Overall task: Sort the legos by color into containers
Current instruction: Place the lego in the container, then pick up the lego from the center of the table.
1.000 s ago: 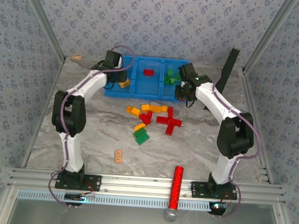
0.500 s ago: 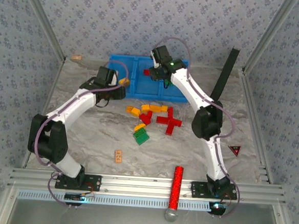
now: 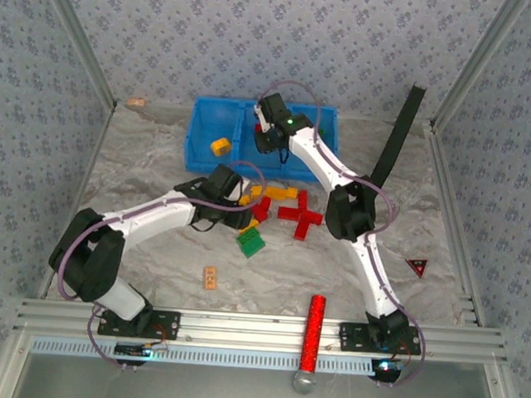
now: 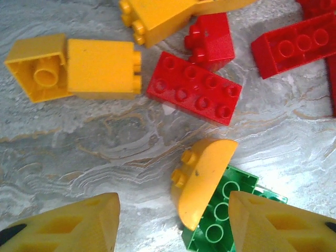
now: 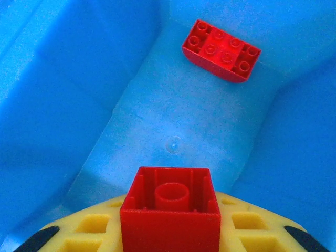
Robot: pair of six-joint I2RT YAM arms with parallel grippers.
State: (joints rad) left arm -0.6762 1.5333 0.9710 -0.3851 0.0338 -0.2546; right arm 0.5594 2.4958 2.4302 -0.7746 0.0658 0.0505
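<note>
Left claw [image 4: 173,226] swung from containers [image 3: 206,117] down to loose legos [image 4: 194,95] on marbled surface [image 3: 150,154]; fingers spread wide, nothing held. One yellow brick [image 3: 219,146] seen in left bin. Right claw [image 5: 170,236] closed on glossy red square brick [image 5: 170,210] over middle bin; one studded red brick [image 5: 221,50] lying inside.

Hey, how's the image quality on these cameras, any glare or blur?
Top external: even light, soft shadows, sharp. Left wrist: glare on the table beside the green brick; gripper fingers blurred. Right wrist: held red brick slightly soft, far red brick crisp.
</note>
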